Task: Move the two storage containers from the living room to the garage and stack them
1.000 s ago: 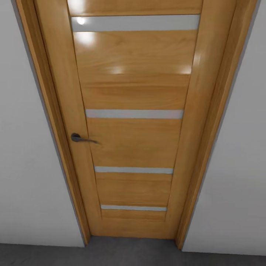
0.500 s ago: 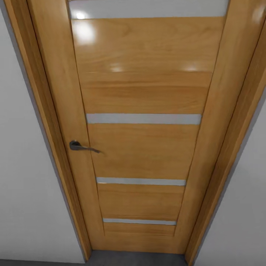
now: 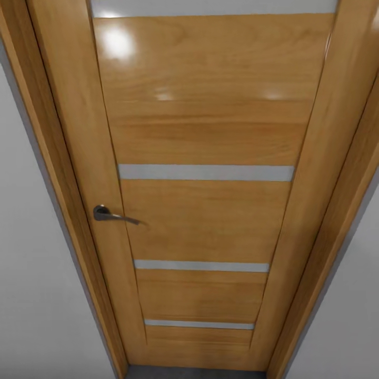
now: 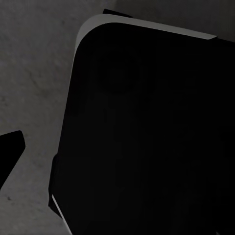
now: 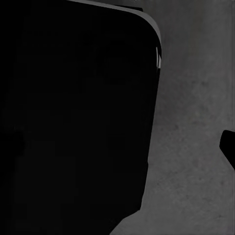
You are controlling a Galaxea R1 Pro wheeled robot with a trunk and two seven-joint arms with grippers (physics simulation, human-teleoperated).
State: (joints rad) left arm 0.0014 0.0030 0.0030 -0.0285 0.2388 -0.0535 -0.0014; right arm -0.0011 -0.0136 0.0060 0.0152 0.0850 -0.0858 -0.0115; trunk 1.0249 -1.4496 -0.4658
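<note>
Robot's parked facing a closed honey-coloured wooden panel door (image 3: 202,210) with a dark metal lever handle (image 3: 108,214); orange bins nowhere visible, can't tell either tool's state; probably in transit, door needs opening next

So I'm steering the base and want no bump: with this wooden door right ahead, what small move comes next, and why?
Probably stop creeping forward and bring an arm up toward the lever handle. The wooden door sits shut in its frame and looms close in the head view, while both wrist views look down at grey concrete floor, so neither arm seems raised yet.
</note>
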